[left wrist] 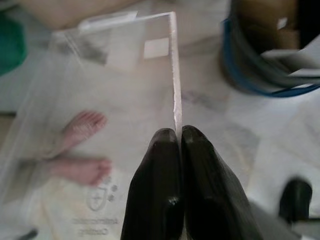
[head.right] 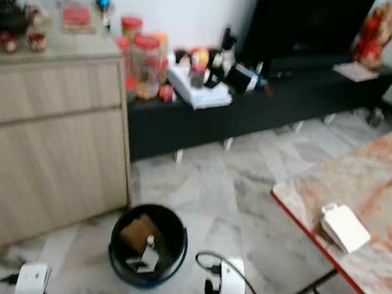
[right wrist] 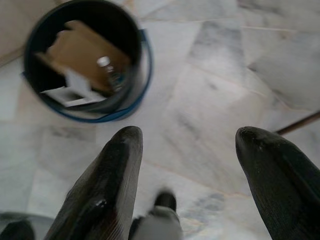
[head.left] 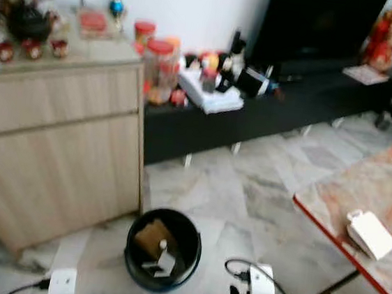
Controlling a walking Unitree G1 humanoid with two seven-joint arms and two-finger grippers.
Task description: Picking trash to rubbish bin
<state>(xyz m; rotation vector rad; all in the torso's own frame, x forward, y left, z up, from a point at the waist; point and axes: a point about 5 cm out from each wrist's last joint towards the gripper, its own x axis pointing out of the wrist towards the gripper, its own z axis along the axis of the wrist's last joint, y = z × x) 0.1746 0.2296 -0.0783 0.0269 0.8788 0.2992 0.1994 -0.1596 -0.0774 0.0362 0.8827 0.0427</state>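
A black round rubbish bin (head.left: pixel 163 250) with a blue rim stands on the marble floor beside the wooden cabinet. It holds brown cardboard (right wrist: pixel 82 50), a small bottle (right wrist: pixel 107 67) and white paper. My left gripper (left wrist: pixel 179 131) is shut on the edge of a clear plastic package (left wrist: pixel 115 75), which hangs in front of it; the bin (left wrist: pixel 260 65) is off to one side of the package. My right gripper (right wrist: pixel 187 135) is open and holds nothing, above the floor a little way from the bin (right wrist: pixel 85 60). A white box (head.left: pixel 370 234) lies on the marble table.
A wooden cabinet (head.left: pixel 56 146) stands left of the bin. A low black TV bench (head.left: pixel 277 106) with jars and clutter runs along the back wall. The marble table (head.left: pixel 381 187), red-edged, is at the right. A person's bare feet (left wrist: pixel 82 127) show through the package.
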